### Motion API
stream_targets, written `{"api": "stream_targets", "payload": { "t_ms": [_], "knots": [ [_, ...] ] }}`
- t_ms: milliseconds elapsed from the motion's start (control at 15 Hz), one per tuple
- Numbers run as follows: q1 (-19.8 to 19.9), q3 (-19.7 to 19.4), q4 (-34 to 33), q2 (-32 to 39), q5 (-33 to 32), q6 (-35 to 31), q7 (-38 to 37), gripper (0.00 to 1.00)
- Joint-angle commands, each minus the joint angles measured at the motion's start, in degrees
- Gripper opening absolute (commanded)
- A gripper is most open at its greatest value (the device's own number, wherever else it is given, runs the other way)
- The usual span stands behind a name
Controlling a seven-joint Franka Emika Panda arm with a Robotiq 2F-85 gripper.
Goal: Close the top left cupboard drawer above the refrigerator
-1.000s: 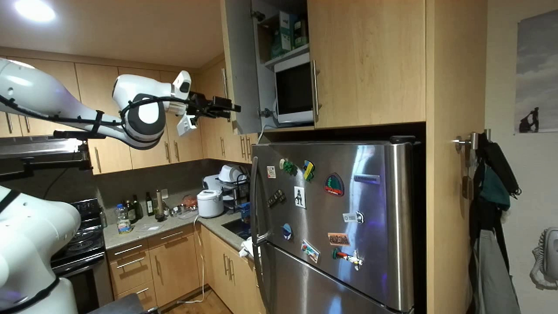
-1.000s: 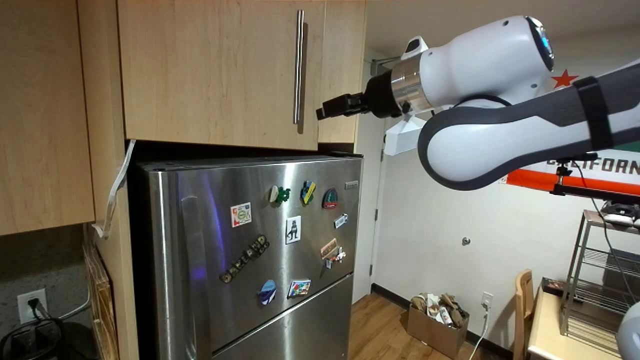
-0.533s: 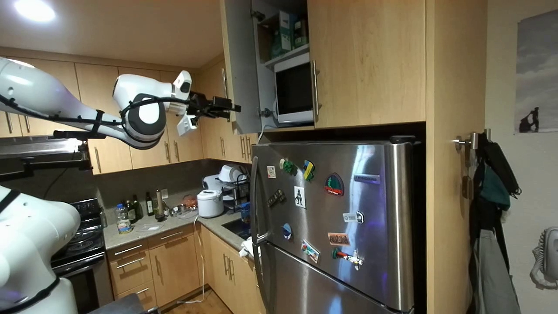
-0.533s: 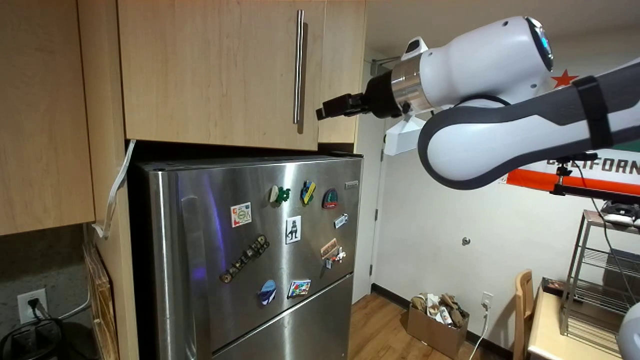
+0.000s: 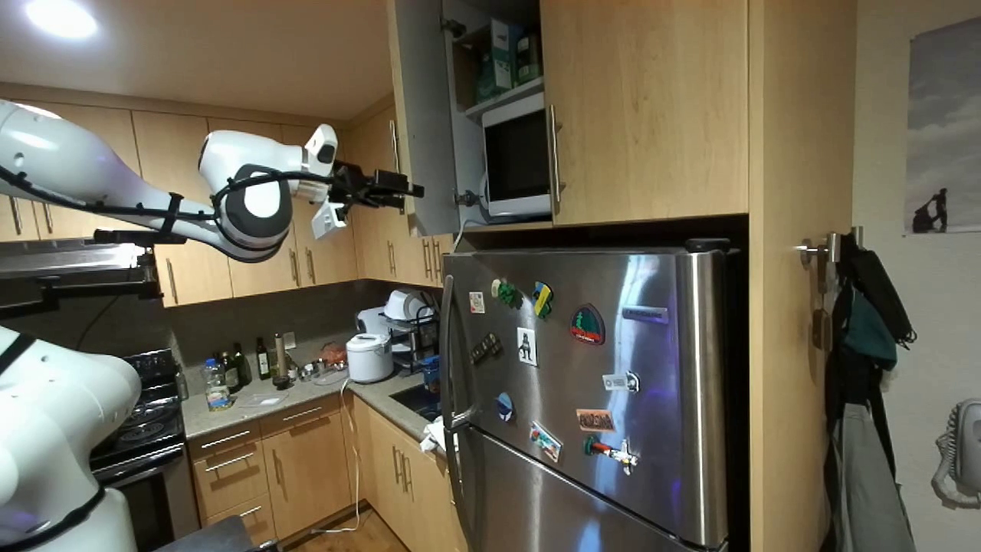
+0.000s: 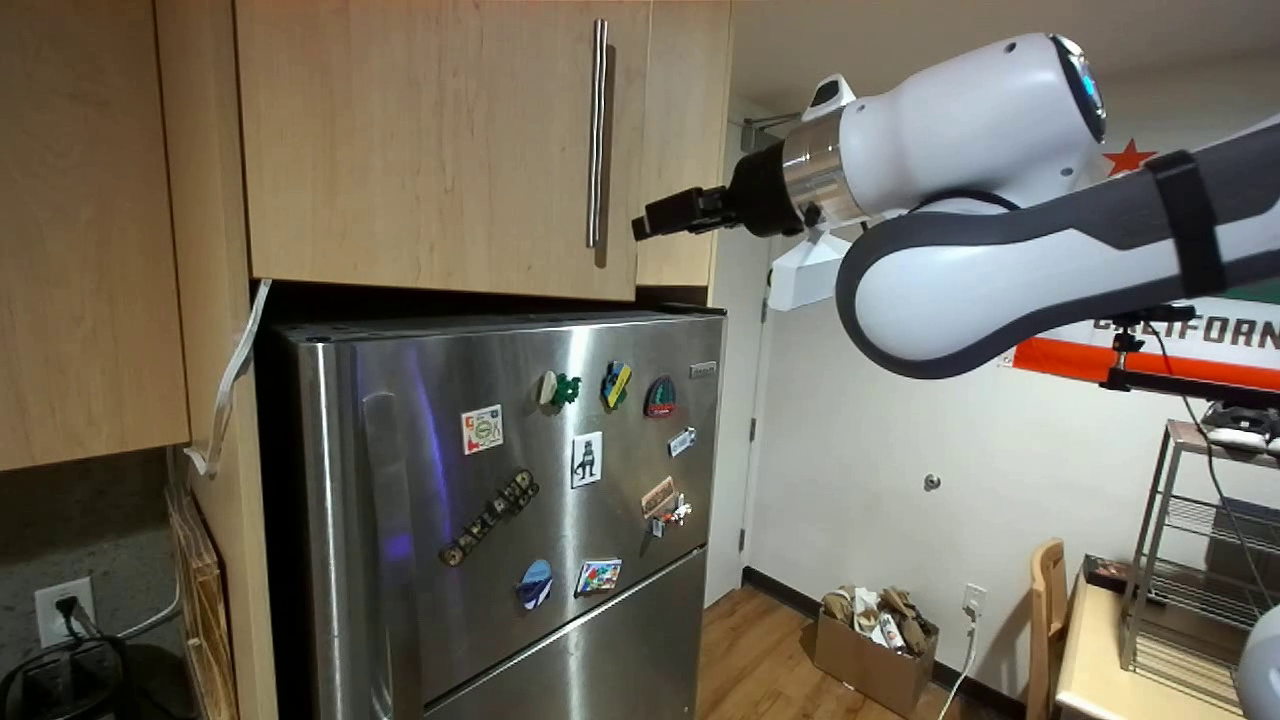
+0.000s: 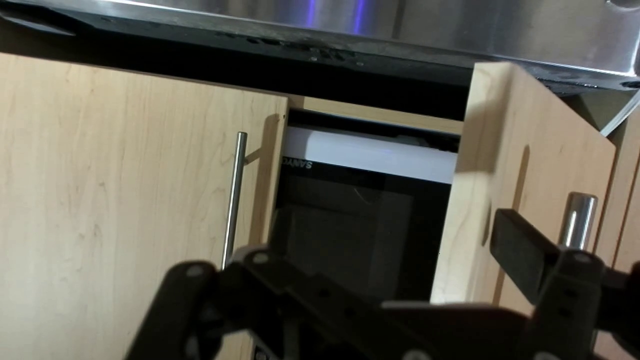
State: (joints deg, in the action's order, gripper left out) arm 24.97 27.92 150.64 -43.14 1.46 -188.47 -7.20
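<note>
Cupboard door [image 5: 426,130] is swung outward above the refrigerator [image 5: 559,389], past the end edge of the counter [image 5: 295,397]. The gripper [image 7: 397,232] is held unclenched, fingers [image 7: 522,252] spread near the door's free edge, presumably because most leverage for pushing is gained there; whether it is touched cannot be told.

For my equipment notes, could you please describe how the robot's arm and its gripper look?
The arm is white with rounded segments, dark grey trim and black straps. A black cable runs along it. A silvery ring and a white angular box sit just behind the gripper, which is black with blocky fingers.
</note>
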Motion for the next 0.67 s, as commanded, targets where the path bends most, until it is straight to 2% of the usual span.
{"api": "stream_targets", "payload": {
  "t_ms": [0,267,333,400,600],
  "knots": [
    [-0.14,-0.17,-0.03,0.06,-0.01,0.03,0.11,1.00],
    [-0.14,-0.17,-0.03,0.06,-0.01,0.03,0.11,1.00],
    [0.69,0.55,-0.28,0.17,0.07,0.12,-0.14,0.75],
    [1.06,0.80,-0.54,0.35,0.18,0.40,-0.33,0.74],
    [2.50,1.42,-1.69,1.41,0.21,0.42,-0.51,0.49]
  ]
}}
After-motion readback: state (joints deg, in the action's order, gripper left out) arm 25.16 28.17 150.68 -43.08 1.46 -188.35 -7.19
